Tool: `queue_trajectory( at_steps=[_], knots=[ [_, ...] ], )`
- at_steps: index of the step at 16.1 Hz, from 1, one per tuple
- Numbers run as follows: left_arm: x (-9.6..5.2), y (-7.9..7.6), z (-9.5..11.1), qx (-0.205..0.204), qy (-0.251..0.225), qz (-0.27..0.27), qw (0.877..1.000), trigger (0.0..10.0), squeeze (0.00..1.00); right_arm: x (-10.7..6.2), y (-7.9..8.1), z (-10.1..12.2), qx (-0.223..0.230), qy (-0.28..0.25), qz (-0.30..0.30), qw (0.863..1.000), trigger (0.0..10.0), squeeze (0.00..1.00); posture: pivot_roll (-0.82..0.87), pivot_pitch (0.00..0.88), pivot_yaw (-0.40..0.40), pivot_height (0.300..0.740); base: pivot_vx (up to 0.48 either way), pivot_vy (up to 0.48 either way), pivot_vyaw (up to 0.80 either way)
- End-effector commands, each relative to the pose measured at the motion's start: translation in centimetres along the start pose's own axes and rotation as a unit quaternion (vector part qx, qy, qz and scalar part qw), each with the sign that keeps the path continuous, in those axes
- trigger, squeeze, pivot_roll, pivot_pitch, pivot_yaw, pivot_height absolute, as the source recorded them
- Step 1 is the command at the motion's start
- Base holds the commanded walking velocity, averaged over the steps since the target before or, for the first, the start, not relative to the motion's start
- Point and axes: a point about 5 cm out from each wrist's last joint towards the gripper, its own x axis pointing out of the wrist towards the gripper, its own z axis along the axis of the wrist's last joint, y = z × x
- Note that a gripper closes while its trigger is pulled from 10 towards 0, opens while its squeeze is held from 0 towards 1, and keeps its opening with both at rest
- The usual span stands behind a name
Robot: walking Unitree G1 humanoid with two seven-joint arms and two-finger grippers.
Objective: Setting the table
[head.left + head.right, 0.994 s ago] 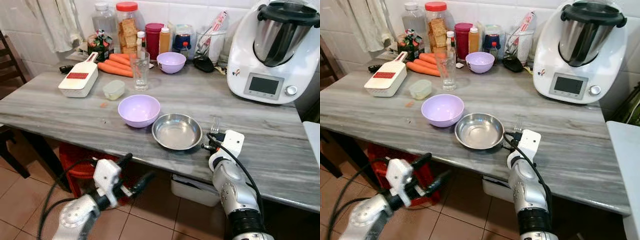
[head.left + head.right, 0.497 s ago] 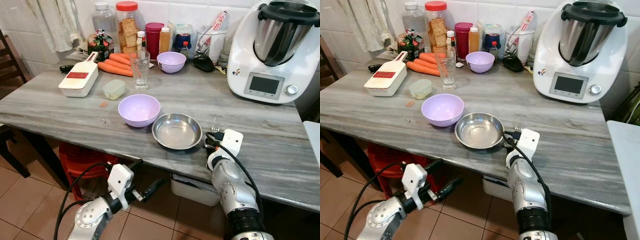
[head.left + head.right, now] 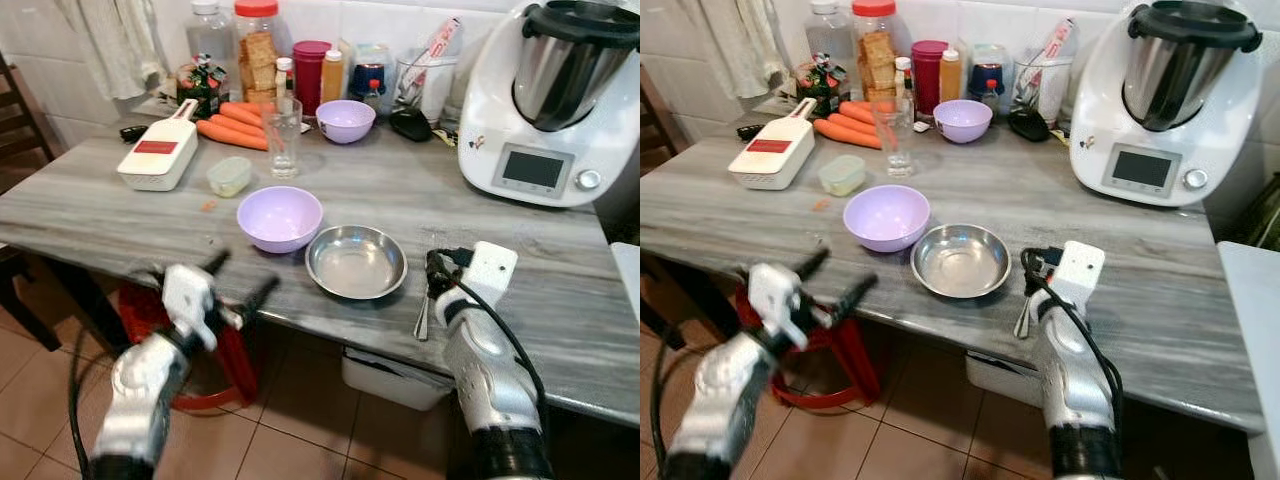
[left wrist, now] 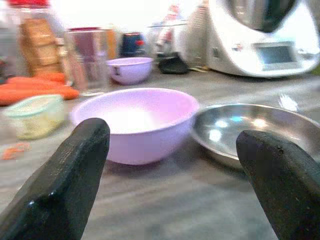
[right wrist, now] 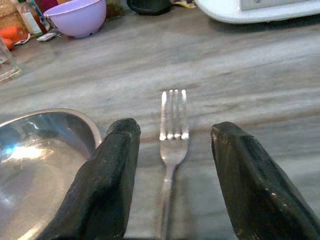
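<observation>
Fork (image 5: pixel 172 131) flat on grey marble-look table (image 3: pixel 120 215), just right of steel bowl (image 3: pixel 356 261), near front edge. Long axis roughly front-to-back: tines toward the wall and the white kitchen machine (image 3: pixel 548 95), handle toward the table's front edge, slightly angled left at the handle end.

Right gripper (image 5: pixel 172 175) low over the fork's handle end, fingers spread wide, one finger (image 5: pixel 102 185) on each side of the handle, not touching it; nothing held. Steel bowl rim just beside the finger on the bowl side.

Left gripper (image 3: pixel 238 282) at front table edge, ahead of lilac bowl (image 4: pixel 136 119), fingers wide apart, empty. Lilac bowl and steel bowl side by side, rims near, contact not resolvable.

Farther back: drinking glass (image 3: pixel 284 138), small lidded container (image 3: pixel 229 176), white grater (image 3: pixel 160 157), carrots (image 3: pixel 233 130), second lilac bowl (image 3: pixel 345 120), jars and bottles along the tiled wall. Red stool (image 3: pixel 215 340) under table.
</observation>
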Motion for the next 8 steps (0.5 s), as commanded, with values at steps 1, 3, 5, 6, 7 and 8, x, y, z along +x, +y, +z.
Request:
queue_trajectory(
  at_steps=[1,3,5,6,7,8],
  knots=[
    [-0.3,1.1,-0.1,0.004,0.005,0.034,0.999,10.0,0.0,-0.4,-0.3,1.0,-0.013,-0.028,0.001,1.0,10.0,1.0,-0.02,0.0,-0.017,0.74,0.0,0.0,0.0],
    [0.1,2.3,1.0,0.011,-0.014,0.097,0.995,10.0,0.0,-1.4,-1.1,2.2,-0.05,-0.073,0.0,0.996,10.0,1.0,-0.02,0.0,-0.016,0.74,0.0,0.0,0.0],
    [0.1,2.7,1.0,0.026,-0.009,0.15,0.988,10.0,0.0,-2.2,-2.0,3.0,-0.085,-0.101,-0.009,0.991,10.0,1.0,-0.02,0.0,-0.017,0.74,0.0,0.0,0.0],
    [-0.3,2.7,0.4,0.036,0.01,0.185,0.982,10.0,0.0,-2.9,-2.3,3.5,-0.117,-0.123,-0.002,0.986,10.0,1.0,-0.02,0.0,-0.019,0.74,0.0,0.0,0.0],
    [-0.7,2.4,-0.3,0.04,0.026,0.2,0.979,10.0,0.0,-3.5,-2.4,3.8,-0.138,-0.138,0.006,0.981,10.0,1.0,-0.03,0.0,-0.02,0.74,0.0,0.0,0.0],
    [-1.2,2.0,-1.0,0.042,0.04,0.212,0.975,10.0,0.0,-4.1,-2.7,3.9,-0.143,-0.147,0.012,0.979,10.0,1.0,-0.03,0.0,-0.024,0.74,0.0,0.0,0.0]
  ],
)
